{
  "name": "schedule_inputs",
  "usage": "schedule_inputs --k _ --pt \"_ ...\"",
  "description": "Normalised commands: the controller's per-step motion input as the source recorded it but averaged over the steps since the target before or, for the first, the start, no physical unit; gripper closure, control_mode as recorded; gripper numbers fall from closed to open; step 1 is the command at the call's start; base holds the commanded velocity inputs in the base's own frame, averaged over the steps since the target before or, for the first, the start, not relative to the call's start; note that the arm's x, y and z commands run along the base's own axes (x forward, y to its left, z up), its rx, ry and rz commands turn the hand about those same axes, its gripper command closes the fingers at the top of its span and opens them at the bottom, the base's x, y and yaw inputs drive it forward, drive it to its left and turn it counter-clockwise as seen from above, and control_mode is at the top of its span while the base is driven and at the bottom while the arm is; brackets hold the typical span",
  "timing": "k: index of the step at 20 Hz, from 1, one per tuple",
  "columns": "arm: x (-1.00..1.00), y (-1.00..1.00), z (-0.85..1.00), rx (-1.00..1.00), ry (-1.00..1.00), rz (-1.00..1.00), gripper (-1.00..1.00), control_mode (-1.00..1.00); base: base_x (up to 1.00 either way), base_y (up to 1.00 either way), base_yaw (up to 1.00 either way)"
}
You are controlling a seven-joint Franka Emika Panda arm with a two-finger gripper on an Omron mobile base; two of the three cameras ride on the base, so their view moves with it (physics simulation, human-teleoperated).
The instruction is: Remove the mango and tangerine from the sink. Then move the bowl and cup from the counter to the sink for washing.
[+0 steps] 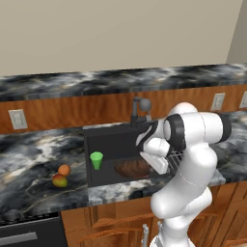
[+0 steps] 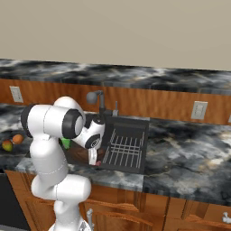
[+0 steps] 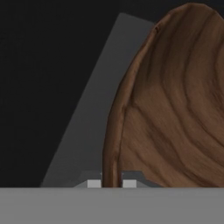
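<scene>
Sink (image 1: 111, 140): dark basin flanked by marbled counter (image 1: 29, 164); faucet (image 1: 140, 108) behind, wire rack (image 2: 126, 146) on its right side, partly screened by the arm. One wooden bowl (image 3: 175, 109), brown, grained, is held inside the basin, its rim pinched by the closed gripper (image 3: 111, 183). One green cup (image 1: 96, 160) is seen in the basin. One mango (image 1: 59, 181) and one tangerine (image 1: 64, 169) are set touching on the left counter.

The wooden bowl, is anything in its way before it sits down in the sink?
Nothing visible blocks it. The claw is pinched on the rim of the bowl, which is already down inside the sink. The cup stands in the sink too, off to the bowl's side. I cannot tell if the bowl touches the bottom.
</scene>
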Motion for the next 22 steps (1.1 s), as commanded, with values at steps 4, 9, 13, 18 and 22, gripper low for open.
schedule_inputs --k 4,9,13,18,22 --pt "0.08 0.00 -0.13 -0.01 0.00 0.05 1.00 -1.00 0.00 0.00 0.00" --pt "0.13 0.00 -0.09 0.00 0.00 0.07 1.00 -1.00 0.00 0.00 0.00" --pt "0.08 0.00 -0.12 0.00 -0.01 0.06 1.00 -1.00 0.00 0.00 0.00" --pt "0.07 0.00 -0.17 0.00 -0.02 0.05 1.00 -1.00 0.00 0.00 0.00" --pt "0.08 0.06 -0.17 0.00 -0.04 0.02 1.00 -1.00 0.00 0.00 0.00"
